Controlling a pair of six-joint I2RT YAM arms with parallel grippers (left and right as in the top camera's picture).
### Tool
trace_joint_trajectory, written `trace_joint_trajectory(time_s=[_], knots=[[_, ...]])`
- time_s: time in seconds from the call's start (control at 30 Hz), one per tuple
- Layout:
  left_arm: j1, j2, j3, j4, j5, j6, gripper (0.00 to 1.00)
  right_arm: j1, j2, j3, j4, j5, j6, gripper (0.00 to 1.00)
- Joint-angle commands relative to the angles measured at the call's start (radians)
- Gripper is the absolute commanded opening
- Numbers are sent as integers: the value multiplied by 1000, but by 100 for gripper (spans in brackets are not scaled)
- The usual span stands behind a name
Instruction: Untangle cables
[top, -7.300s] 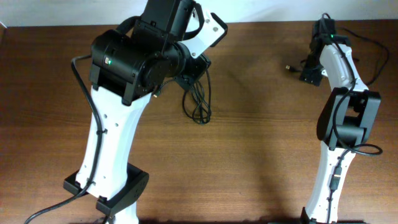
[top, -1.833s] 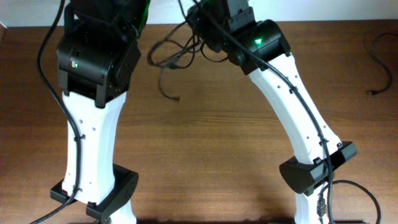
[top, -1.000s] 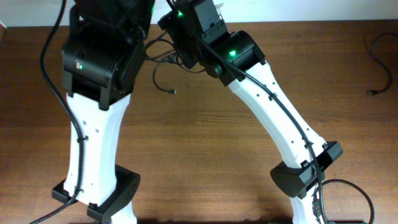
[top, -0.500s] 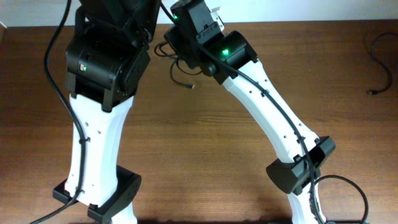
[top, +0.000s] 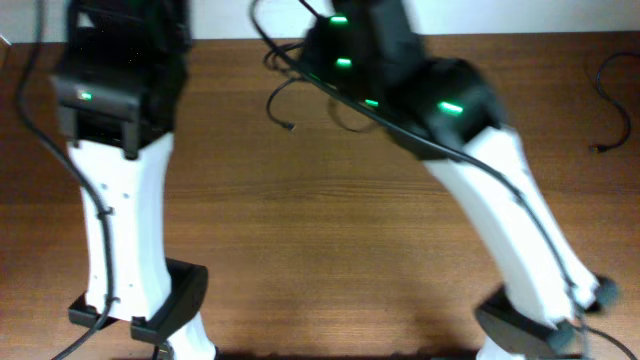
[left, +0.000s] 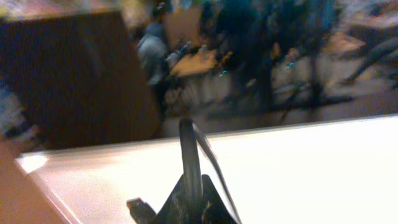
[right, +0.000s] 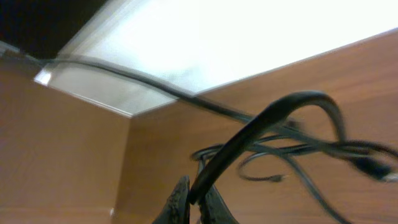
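Tangle of cables (top: 288, 92) hangs above the far edge of the worktop (top: 330, 220), strung between both arms, with one plug end (top: 290, 127) dangling free. At the left gripper (left: 191, 202), jaws are together, clamped on a cable loop. At the right gripper (right: 194, 204), jaws are together, pinching one strand. Risk: pulling apart while loops cross would likely tighten the knot, and a thin strand may slip from either pinch. One cord (top: 607, 95) lies well apart, at the right edge.

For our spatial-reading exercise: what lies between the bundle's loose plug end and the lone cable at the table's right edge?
Overhead view: the right arm crosses there; beyond it, bare table up to the lone cable.
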Motion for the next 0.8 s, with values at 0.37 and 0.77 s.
trace_joint_trajectory(time_s=[0.37, 0.77], knots=[[470, -12, 6, -308, -32, -179, 0, -856, -111, 3, -137, -201, -249, 4], [565, -12, 6, -333, -5, -165, 0, -1196, -65, 3, -93, -302, -364, 4]])
